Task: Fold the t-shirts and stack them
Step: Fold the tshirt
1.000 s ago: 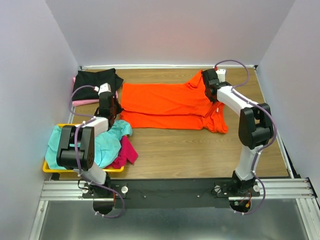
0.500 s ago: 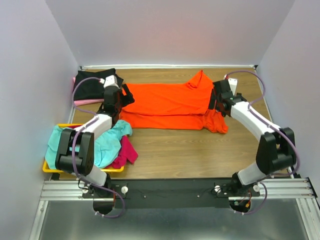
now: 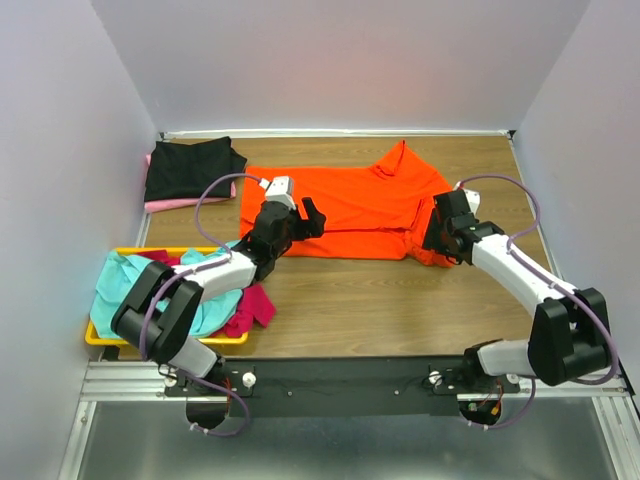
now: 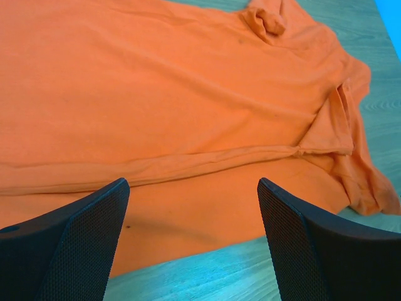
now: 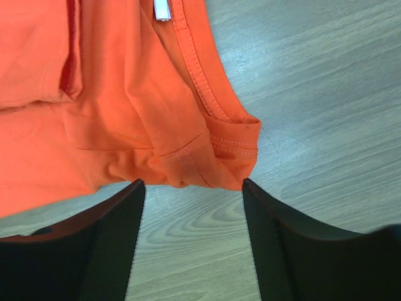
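The bright orange t-shirt (image 3: 340, 205) lies spread across the middle of the table, folded lengthwise, with its collar end bunched at the right. My left gripper (image 3: 306, 216) hovers over its near-left part, open with nothing between the fingers; the left wrist view has my left gripper (image 4: 191, 183) above the near hem of the orange t-shirt (image 4: 188, 94). My right gripper (image 3: 432, 232) is open at the bunched collar end. In the right wrist view my right gripper (image 5: 193, 183) sits just short of the orange t-shirt (image 5: 125, 94), over bare wood.
A black t-shirt (image 3: 190, 168) lies folded on a pale pink one (image 3: 163, 205) at the back left. The yellow tray (image 3: 96, 339) at the near left holds a teal t-shirt (image 3: 125, 285) and a magenta one (image 3: 256, 305). Walls close in the left, back and right.
Both grippers have opened and let go of the orange t-shirt. The left arm swung right from the shirt's left edge to over its near hem; the right arm drew back nearer, to the collar end.
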### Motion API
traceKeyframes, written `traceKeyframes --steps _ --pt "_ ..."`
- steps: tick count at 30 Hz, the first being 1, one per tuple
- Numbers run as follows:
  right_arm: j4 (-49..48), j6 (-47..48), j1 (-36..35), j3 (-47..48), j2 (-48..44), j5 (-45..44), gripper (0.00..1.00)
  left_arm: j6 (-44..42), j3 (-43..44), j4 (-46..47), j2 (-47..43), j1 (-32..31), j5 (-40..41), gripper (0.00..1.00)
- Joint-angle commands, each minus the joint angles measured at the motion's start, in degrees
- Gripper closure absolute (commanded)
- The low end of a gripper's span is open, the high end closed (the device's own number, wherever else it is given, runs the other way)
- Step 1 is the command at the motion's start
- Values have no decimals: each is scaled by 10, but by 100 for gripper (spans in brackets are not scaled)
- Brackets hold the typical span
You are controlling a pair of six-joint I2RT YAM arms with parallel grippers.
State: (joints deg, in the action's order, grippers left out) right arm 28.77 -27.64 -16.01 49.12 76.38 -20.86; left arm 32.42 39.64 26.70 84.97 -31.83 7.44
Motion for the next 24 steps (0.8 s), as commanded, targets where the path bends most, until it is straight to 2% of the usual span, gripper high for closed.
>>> traceKeyframes --steps 1,2,10,19,24 --pt "-14 -15 7 -19 13 12 32 11 -3 52 29 -7 -22 9" --pt "-18 -15 9 -21 15 9 36 11 -4 58 44 -7 -23 9" --pt "-35 -8 23 -24 38 12 44 14 18 82 130 -7 -24 9" --pt "-64 0 34 -38 70 47 47 12 14 84 143 -6 -5 9" --pt "-75 7 44 -46 85 56 53 11 15 84 158 -6 -4 9"
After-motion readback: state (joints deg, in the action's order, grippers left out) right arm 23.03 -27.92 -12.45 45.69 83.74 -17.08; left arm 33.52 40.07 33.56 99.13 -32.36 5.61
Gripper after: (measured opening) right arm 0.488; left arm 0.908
